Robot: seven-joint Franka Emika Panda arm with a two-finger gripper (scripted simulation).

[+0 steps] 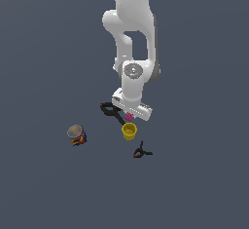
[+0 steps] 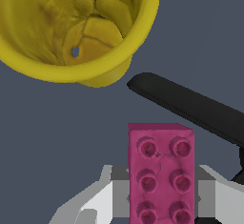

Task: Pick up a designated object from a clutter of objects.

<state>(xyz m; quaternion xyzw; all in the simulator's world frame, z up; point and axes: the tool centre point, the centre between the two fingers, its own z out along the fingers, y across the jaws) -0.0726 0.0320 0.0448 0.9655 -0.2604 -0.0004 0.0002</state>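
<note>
On the tabletop (image 1: 44, 189), the brick (image 1: 129, 117) sits between the hand's (image 2: 161, 200) fingers, with the cup (image 1: 129, 131) just nearer, the large clamp (image 1: 111, 111) on the exterior view's left, the small clamp (image 1: 141, 151) nearer right, and the can (image 1: 77, 135) well left.

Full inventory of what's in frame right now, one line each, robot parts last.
Magenta studded toy brick: 1, magenta-pink, between the gripper fingers, close to the cup.
Yellow open-topped cup: 1, yellow, upright, just in front of the gripper.
Large black clamp with red tip: 1, black and red, beside the brick, toward the exterior view's left.
Small black clamp: 1, black with red, beyond the cup toward the exterior view's right.
Multicoloured silver-topped can: 1, far toward the exterior view's left, apart.
Floor: dark grey-blue.
White arm: 1.
Gripper: 1, white and grey, fingers flanking the brick.
</note>
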